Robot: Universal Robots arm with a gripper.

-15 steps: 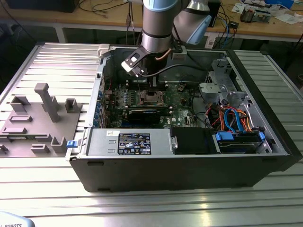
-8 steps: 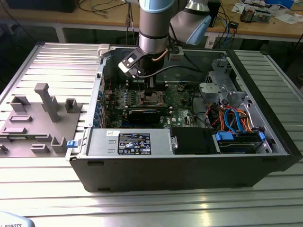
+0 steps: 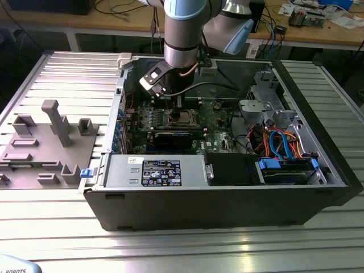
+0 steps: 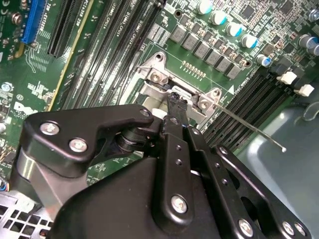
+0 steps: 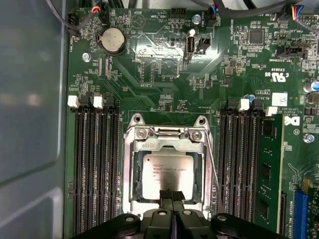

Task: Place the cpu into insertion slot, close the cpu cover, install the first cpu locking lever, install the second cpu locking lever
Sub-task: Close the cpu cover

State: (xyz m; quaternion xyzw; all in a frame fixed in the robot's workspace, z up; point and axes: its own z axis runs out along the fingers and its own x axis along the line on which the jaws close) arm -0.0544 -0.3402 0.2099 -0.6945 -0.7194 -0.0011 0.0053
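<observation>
The cpu (image 5: 168, 174) lies flat in the insertion slot (image 5: 133, 199), its dull silver top showing through the cut-out of the cpu cover (image 5: 169, 133). The cover lies down around the chip. My gripper (image 5: 172, 195) is shut, its two black fingertips pressed together at the cover's edge by the chip, holding nothing. In the second wrist view the gripper (image 4: 177, 102) sits on the socket's metal frame (image 4: 158, 74). A thin wire locking lever (image 4: 249, 128) sticks out free from the socket, also seen as the lever (image 5: 214, 169) beside the cover. In the exterior view the gripper (image 3: 177, 106) hangs just over the socket (image 3: 185, 118).
Rows of black memory slots (image 5: 97, 169) flank the socket on both sides. The open computer case (image 3: 227, 199) has a power supply (image 3: 156, 170) at its front and drive cables (image 3: 278, 142) at the exterior view's right. A grey fixture tray (image 3: 45, 148) lies outside on the exterior view's left.
</observation>
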